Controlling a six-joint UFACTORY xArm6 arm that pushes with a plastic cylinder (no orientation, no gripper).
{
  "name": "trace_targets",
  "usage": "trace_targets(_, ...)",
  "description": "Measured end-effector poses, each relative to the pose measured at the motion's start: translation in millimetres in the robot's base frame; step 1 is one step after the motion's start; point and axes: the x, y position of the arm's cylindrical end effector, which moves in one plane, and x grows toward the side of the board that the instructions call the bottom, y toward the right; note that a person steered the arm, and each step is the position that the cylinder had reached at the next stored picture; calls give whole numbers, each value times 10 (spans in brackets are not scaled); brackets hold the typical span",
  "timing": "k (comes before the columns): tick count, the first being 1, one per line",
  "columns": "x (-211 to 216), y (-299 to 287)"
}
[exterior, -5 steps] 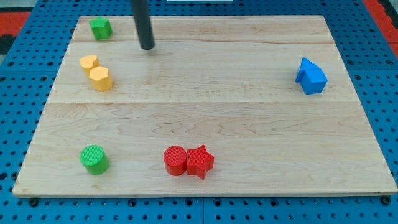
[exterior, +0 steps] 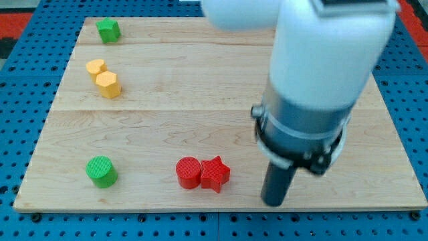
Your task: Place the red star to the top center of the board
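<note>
The red star [exterior: 215, 173] lies near the view's bottom edge of the wooden board [exterior: 200, 100], touching a red cylinder [exterior: 188, 173] on its left. My tip [exterior: 273, 201] rests on the board to the right of the red star, a short gap away and slightly lower in the view. The arm's large white and grey body [exterior: 314, 87] fills the view's upper right and hides the board behind it.
A green cylinder [exterior: 101, 171] sits at the bottom left. Two yellow blocks [exterior: 103, 77] lie close together at the left. A green block [exterior: 108, 29] sits at the top left corner. The blue block seen earlier is hidden behind the arm.
My tip has moved from the board's top left area to the bottom right, beside the red star. The arm body now covers the blue block. No block has moved.
</note>
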Motion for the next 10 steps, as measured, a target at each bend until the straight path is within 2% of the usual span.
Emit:
trace_targets(1, -203, -484)
trace_targets(2, -315, -628)
trace_targets(3, -12, -538)
trace_targets(4, -89, -715)
trace_targets(5, -415, -765)
trace_targets(6, -541, -870)
trace_targets(10, -578, -1169)
